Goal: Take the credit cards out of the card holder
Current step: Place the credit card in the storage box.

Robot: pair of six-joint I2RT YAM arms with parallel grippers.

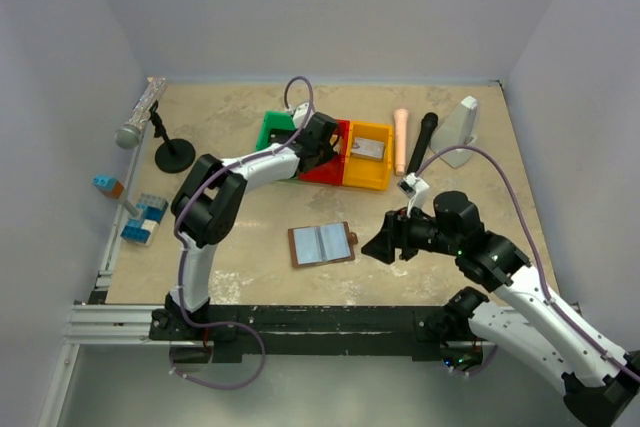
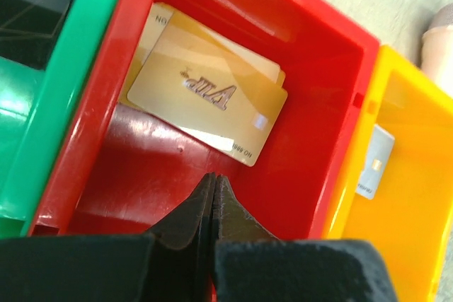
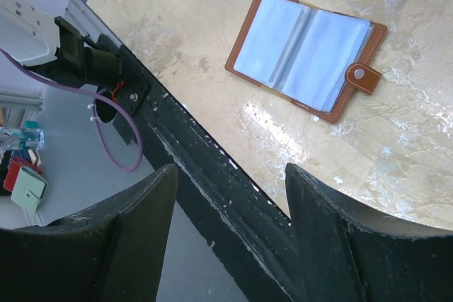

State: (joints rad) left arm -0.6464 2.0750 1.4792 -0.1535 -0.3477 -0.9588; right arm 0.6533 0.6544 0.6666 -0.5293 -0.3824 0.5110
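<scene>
Brown leather-look card holder lies open and flat on the bench, its grey-blue pockets facing up and a snap tab at one edge. Gold credit cards, the top one marked VIP, are stacked in the red bin. A silvery card lies in the yellow bin. Left fingers are pressed together, empty, over the red bin. Right fingers stand spread, holding nothing, near the holder.

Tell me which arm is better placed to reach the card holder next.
Right: the right gripper, open, hovers beside the card holder; the left gripper is shut, farther off over the red bin.
</scene>
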